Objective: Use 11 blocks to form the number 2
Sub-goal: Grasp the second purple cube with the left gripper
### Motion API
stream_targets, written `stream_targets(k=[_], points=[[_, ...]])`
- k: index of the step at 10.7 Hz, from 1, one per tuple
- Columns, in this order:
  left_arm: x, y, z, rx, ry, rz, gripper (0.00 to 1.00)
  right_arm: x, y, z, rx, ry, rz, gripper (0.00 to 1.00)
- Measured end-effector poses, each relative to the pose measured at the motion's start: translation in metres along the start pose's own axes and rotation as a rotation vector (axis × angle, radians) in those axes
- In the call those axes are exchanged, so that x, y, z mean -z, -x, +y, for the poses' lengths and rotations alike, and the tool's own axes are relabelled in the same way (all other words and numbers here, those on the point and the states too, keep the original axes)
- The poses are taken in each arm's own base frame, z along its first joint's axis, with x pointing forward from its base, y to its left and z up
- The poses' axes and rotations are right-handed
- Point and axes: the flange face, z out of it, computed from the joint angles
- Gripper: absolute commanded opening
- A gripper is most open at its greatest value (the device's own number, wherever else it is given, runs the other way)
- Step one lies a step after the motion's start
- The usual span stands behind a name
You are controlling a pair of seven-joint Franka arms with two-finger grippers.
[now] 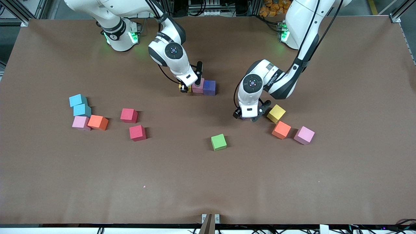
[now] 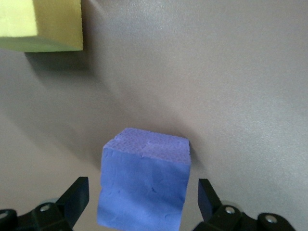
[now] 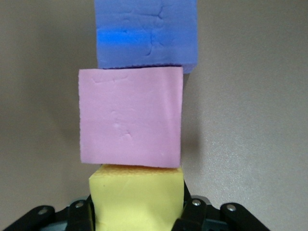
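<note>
Robot lab; aluminium frame (image 1: 19, 13), cables (image 1: 208, 8)

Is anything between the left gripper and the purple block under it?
Nothing visible. The left gripper is open with its jaws on either side of the purple block, bare table around it. The nearest neighbour, a yellow block, sits apart.

even, bright overhead light; short soft shadows beside the cubes on the surface (image 1: 208, 182); wrist views slightly soft.

High front camera faces both robots across the table (image 1: 208, 182); each wrist camera looks closely down at blocks
</note>
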Motion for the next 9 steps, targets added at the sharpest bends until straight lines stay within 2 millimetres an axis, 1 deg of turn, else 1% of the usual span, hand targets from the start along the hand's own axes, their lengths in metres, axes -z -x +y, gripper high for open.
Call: stream_targets(k=[1,2,3,4,5,6,9], points=[[-0.003,0.000,0.000,-0.009,0.000,-0.001,0.55,0.000,0.000,0.000,0.001,0.002,0.002,0.34],[-0.005,0.000,0.000,-0.036,-0.001,-0.002,0.17,0.001,-0.001,0.000,0.003,0.005,0.006,0.34],[-0.006,0.000,0.000,-0.076,-0.002,-0.002,0.06,0.001,-0.001,0.000,0.004,0.008,0.008,0.34],[-0.005,-0.001,0.001,-0.120,0.000,-0.002,0.06,0.001,-0.002,0.000,0.006,0.009,0.008,0.38],[-0.002,-0.003,0.003,-0.151,0.009,0.000,0.06,0.001,-0.002,0.000,0.008,0.012,0.008,0.85],[0.004,-0.004,0.007,-0.171,0.023,0.002,0.06,0.001,-0.002,-0.001,0.013,0.015,0.007,1.00],[0.029,-0.004,0.025,-0.251,0.082,0.016,0.06,-0.001,-0.002,-0.002,-0.011,0.012,-0.006,1.00]])
